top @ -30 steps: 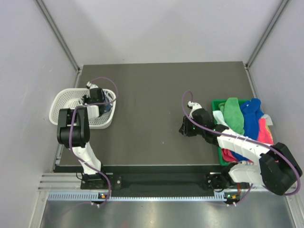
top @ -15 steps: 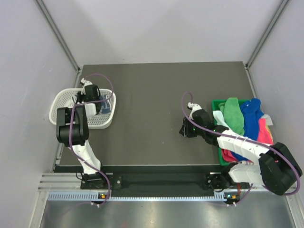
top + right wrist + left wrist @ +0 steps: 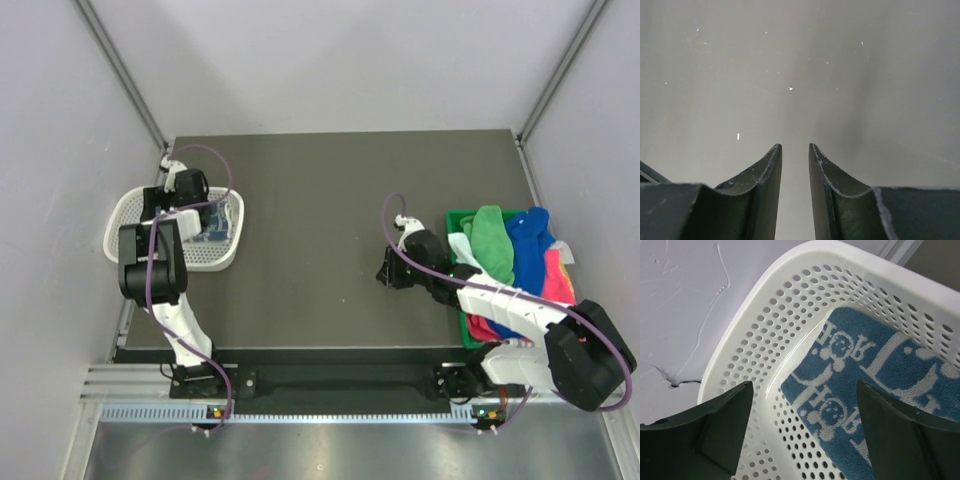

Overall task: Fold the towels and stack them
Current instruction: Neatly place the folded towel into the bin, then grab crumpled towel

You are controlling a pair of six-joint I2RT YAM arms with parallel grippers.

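One blue-and-white patterned towel [image 3: 865, 390] lies in the white perforated basket [image 3: 790, 270] beneath your wide-open, empty left gripper [image 3: 804, 384]. Your right gripper [image 3: 388, 272], barely parted on nothing, is nearer the coloured towel heap [image 3: 510, 250] in the green bin [image 3: 462, 216], just to its right.

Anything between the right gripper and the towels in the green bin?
No loose object. The right gripper hangs over bare table just left of the green bin, pointing away from it. Only the bin's wall and the arm's own links, lying across the towels, intervene.
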